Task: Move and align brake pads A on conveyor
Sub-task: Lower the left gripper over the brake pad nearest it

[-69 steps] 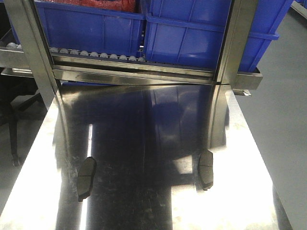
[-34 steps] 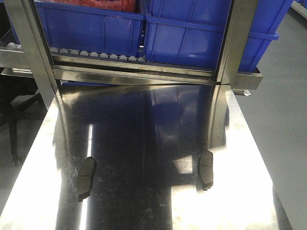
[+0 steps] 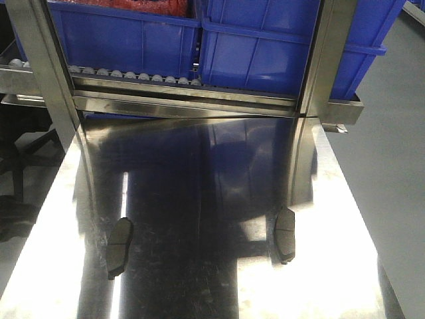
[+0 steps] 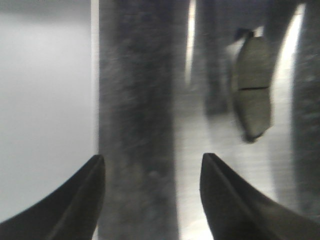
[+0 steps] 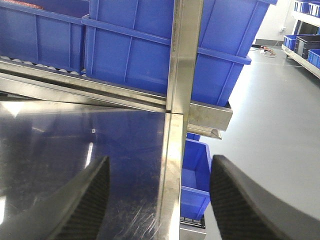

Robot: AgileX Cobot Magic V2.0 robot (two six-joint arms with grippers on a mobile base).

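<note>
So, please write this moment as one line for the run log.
pads: two flat on conveyor, apart | left gripper: open, empty, pad ahead | right gripper: open, empty, by rack post | conveyor: in view

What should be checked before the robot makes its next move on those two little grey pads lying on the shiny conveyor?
1. Two small flat grey brake pads, left pad and right pad, lying flat and apart on the shiny stainless steel conveyor: ok.
2. Left jaws open and empty: ok.
3. Right jaws open and empty: ok.
4. Left jaws lined up on a pad: not ok. The nearest pad lies ahead and off to the right in the left wrist view.
5. Right jaws facing a pad: not ok. The right wrist view shows the conveyor, blue plastic bins, a rack post and the floor, but no pad.
6. Shiny conveyor ready: cannot tell; the views show it, but not whether it is ready.
</note>
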